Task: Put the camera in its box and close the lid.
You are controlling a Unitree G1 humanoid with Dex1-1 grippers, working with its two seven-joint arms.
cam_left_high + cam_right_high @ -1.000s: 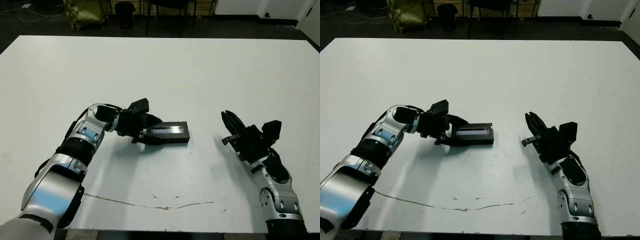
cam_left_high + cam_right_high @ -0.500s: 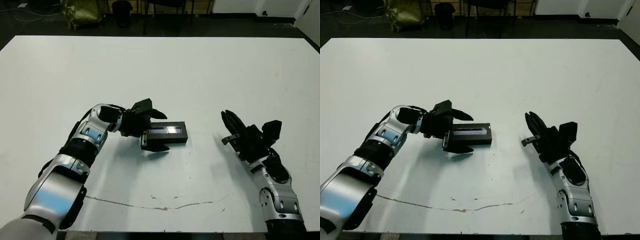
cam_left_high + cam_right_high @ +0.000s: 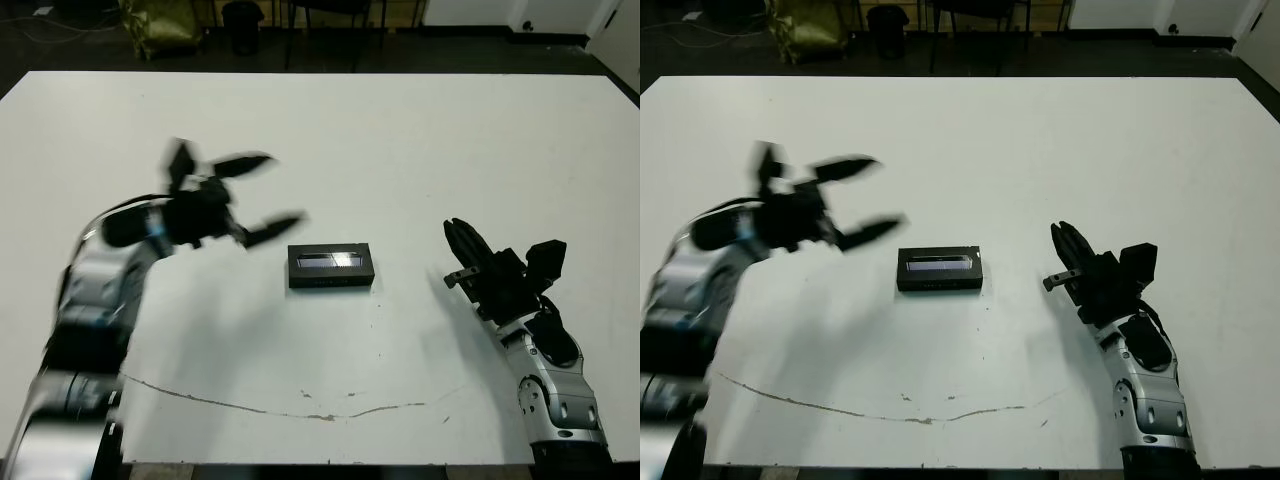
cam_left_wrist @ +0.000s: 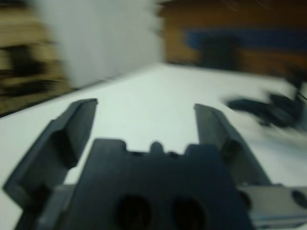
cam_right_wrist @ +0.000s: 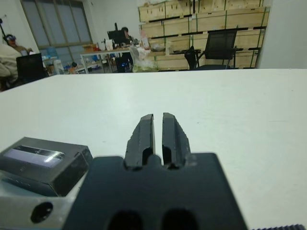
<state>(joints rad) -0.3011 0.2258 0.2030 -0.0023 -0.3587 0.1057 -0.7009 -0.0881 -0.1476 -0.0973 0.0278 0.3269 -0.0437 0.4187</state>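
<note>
The closed box lies flat on the tabletop (image 3: pixel 400 140). Left of it, the left gripper (image 3: pixel 262 201) is spread wide, empty. Right of it, the right gripper (image 3: pixel 458 240) is pressed together, empty.

The bench (image 3: pixel 420 140) was a smooth matt white surface, scored by a thin dark crack near its front edge. The lid (image 3: pixel 331 266) looked like matt black plastic with a glossy grey-blue stripe along its top. Behind each matt black plastic hand (image 3: pixel 462 250), the forearms were shiny silver metal.
</note>
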